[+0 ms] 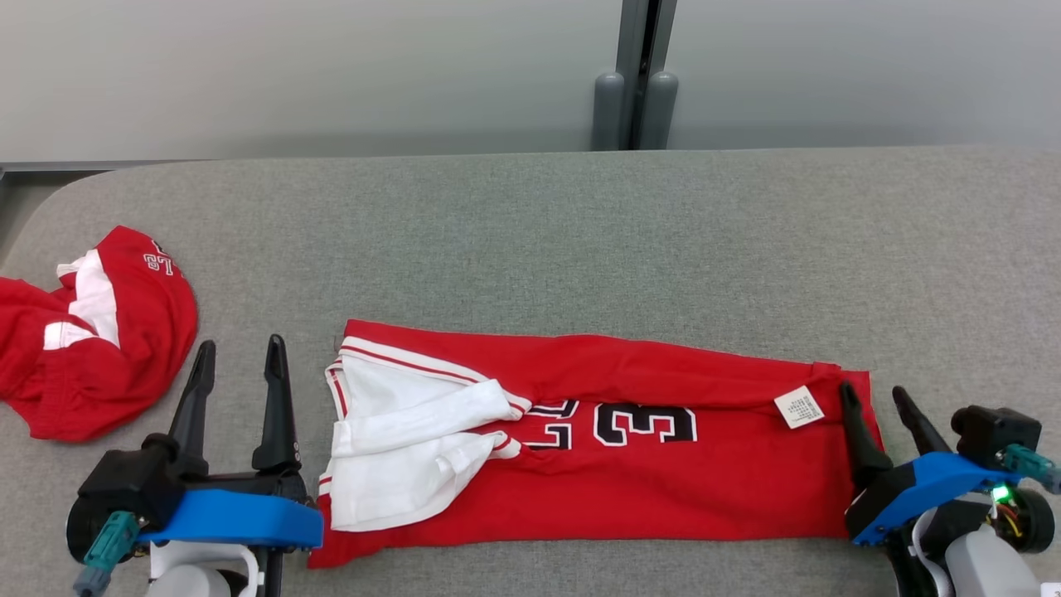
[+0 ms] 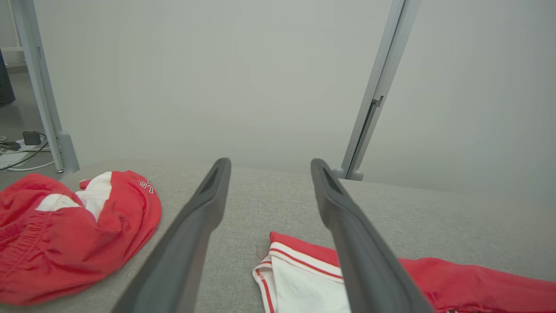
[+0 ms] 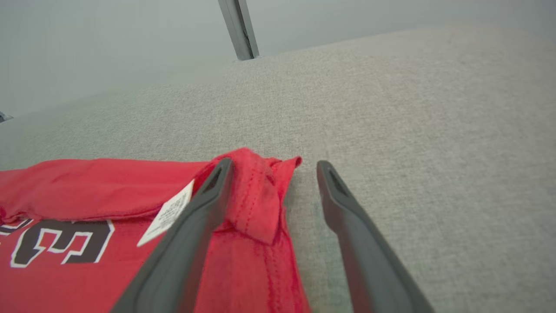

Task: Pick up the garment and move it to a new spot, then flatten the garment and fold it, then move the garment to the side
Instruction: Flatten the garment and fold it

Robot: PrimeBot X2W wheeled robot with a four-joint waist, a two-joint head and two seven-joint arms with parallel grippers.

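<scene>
The garment [image 1: 630, 473] is a red jersey with white sleeve trim and black numbers, folded into a long strip across the grey table in front of me. Its white end [image 2: 299, 282] lies just right of my left gripper [image 1: 240, 361], which stands open and empty beside it. At the strip's other end my right gripper [image 1: 874, 398] is open, one finger over the red hem [image 3: 256, 195] and the other over bare cloth surface. A white label [image 1: 799, 406] lies near that hem.
A second red and white garment [image 1: 91, 332] lies crumpled at the table's left edge, close to my left gripper. The grey padded table [image 1: 580, 240] stretches bare behind the jersey to a pale wall with a metal post [image 1: 634, 75].
</scene>
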